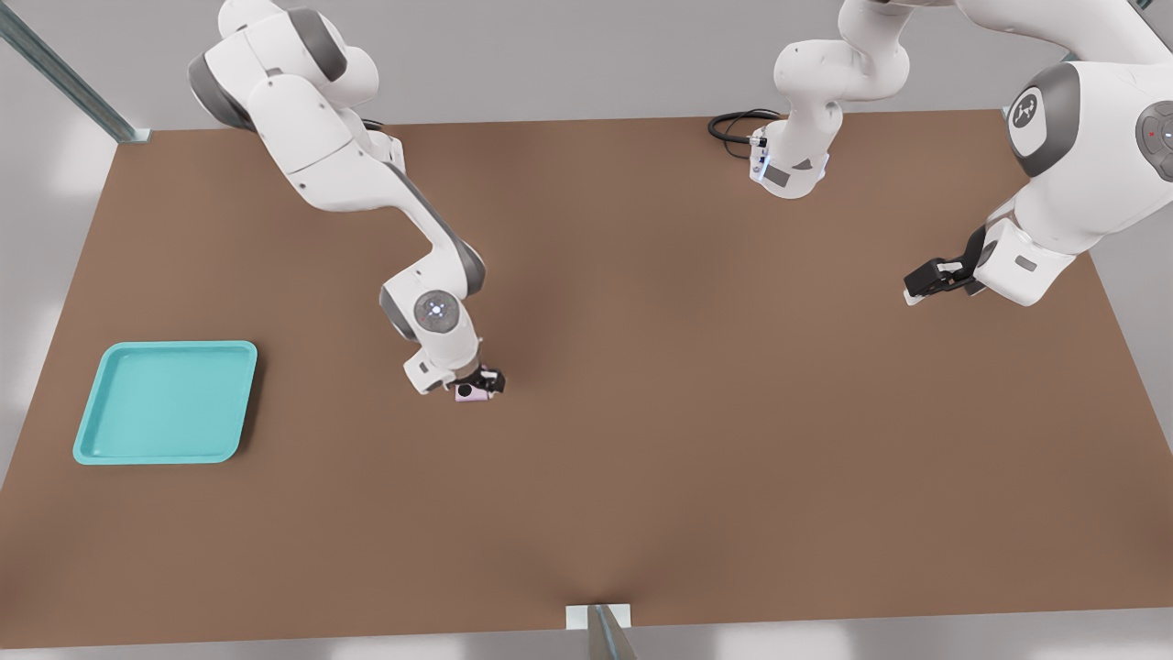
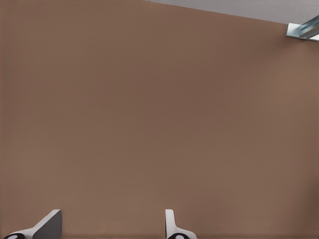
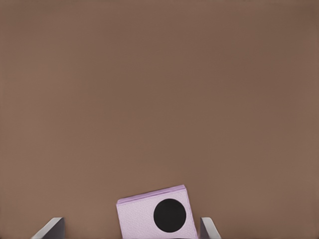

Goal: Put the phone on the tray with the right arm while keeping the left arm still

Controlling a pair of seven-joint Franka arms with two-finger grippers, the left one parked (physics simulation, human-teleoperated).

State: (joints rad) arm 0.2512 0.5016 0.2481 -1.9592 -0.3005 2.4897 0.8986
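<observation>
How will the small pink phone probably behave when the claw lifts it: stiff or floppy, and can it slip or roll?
The phone looks like a boxy slab with straight edges, so probably stiff. Its flat faces make rolling unlikely. It sits between the fingers of the claw, off centre in the right wrist view, and its faces look smooth, so it might twist or slip on the way to the tray.

A simulated robot lab: bare brown table [image 1: 641, 412], grey walls, metal struts.

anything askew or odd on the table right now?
The phone sits slightly rotated between the tool's fingers, not square to them. It's mid-table, well to the front view's right of the tray. Nothing looks spilled or damaged.
</observation>
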